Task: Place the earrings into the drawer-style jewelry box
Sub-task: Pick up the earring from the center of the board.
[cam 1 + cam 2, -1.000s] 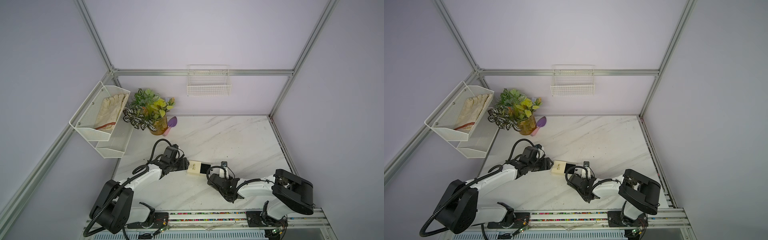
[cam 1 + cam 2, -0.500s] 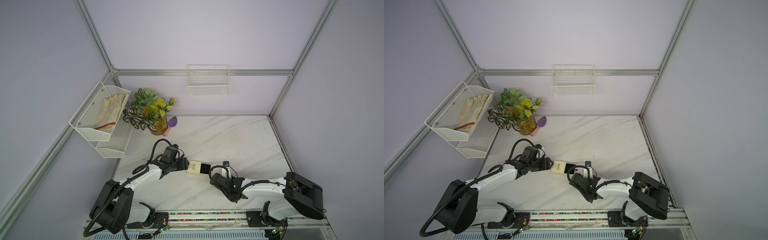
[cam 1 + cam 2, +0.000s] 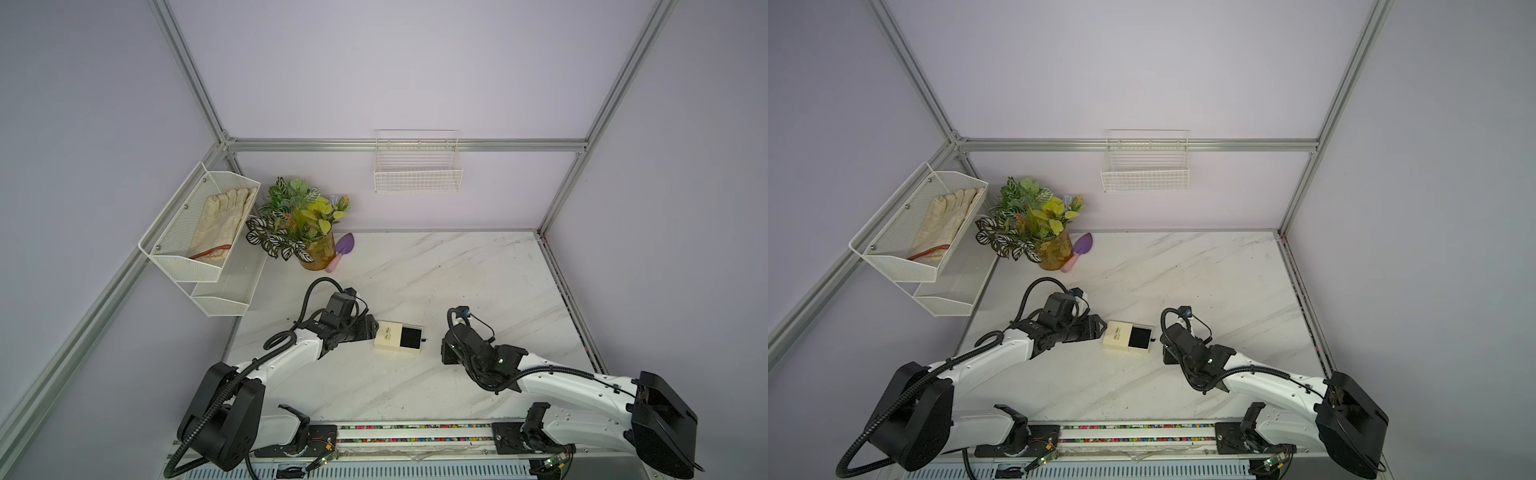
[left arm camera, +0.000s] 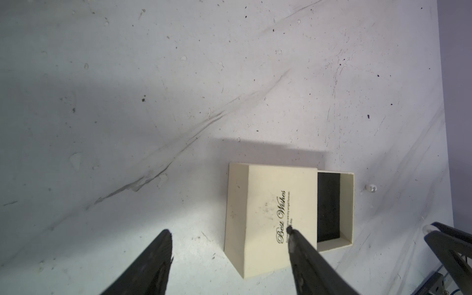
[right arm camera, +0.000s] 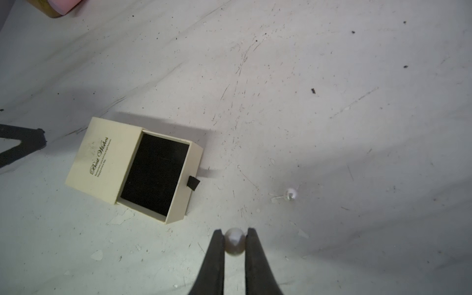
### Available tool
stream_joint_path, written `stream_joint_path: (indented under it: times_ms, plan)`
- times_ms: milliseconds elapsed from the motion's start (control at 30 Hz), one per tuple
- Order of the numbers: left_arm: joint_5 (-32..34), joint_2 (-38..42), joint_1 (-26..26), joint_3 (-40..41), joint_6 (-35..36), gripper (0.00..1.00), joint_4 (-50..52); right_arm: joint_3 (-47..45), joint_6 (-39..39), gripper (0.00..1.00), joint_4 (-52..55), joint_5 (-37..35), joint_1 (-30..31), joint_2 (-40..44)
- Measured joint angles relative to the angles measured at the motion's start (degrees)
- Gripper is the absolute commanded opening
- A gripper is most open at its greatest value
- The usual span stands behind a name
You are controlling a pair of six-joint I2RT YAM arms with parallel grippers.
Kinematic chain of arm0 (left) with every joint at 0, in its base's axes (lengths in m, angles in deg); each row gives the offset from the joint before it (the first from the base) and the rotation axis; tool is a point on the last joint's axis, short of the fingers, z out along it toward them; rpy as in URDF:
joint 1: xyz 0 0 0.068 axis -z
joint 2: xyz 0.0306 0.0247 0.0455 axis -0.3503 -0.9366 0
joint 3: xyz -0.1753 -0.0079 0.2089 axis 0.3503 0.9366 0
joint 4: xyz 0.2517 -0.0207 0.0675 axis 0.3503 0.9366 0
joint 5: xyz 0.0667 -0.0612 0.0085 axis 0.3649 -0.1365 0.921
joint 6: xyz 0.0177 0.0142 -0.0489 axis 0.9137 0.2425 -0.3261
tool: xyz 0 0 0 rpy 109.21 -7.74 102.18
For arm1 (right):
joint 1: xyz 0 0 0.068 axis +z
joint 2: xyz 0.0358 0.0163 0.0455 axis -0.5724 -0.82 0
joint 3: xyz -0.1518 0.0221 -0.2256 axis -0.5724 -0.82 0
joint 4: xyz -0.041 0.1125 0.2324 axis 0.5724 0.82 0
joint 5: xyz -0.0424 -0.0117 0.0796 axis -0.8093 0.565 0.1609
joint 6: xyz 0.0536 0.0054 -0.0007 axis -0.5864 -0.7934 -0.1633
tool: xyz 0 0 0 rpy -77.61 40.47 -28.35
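Two grippers are seen flanking the box [image 3: 388,337] in both top views: the left gripper [image 3: 372,328] at its closed end, the right gripper [image 3: 446,353] just beside the pulled-out tray [image 3: 410,337]. The earrings are too small to be made out there.

From the left wrist, the left gripper [image 4: 227,229] is shown spread wide and empty, one finger crossing the lid's lettering; contact cannot be confirmed. A loose earring [image 4: 370,188] is seen on the table [image 4: 153,102] just past the tray's open end.

From the right wrist, the right gripper [image 5: 234,236] is shown pinched on the held earring [image 5: 234,242], near the tray's tab [image 5: 193,182] and not yet over the black lining. The loose earring lies near, apart from the box. The bead is judged slippery, so it should be carried slowly, brought over the lining's middle and lowered close before release, lest it be bounced out. The box would best be steadied by the left gripper meanwhile
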Motion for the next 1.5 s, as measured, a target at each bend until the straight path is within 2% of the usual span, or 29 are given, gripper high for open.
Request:
stream_joint_path:
  times_ms: [267,467,633,833,1133,1500]
  plan:
    - [-1.7,3.9,0.0,0.1,0.0,0.72,-1.4,0.5,9.6,0.05,-2.0,17.5,-5.5,0.6]
    - [-5.1,12.0,-0.6,3.2,-0.1,0.73,-5.9,2.0,16.5,0.05,-5.8,31.7,-6.2,0.5]
    - [-7.8,17.6,-1.0,5.8,-0.2,0.74,-8.0,4.2,22.2,0.05,-8.2,40.7,-6.3,-0.3]
    - [-13.4,19.8,-0.9,8.5,-0.1,0.75,-11.8,7.6,27.6,0.05,-9.0,49.6,-6.4,-2.9]
    - [-15.1,18.7,5.6,10.4,0.3,0.77,-15.6,13.3,31.7,0.04,-8.8,58.5,-6.5,-4.4]
    - [-16.7,14.4,7.9,11.0,1.9,0.77,-18.4,15.0,32.5,0.01,-7.9,60.5,-6.5,-7.7]
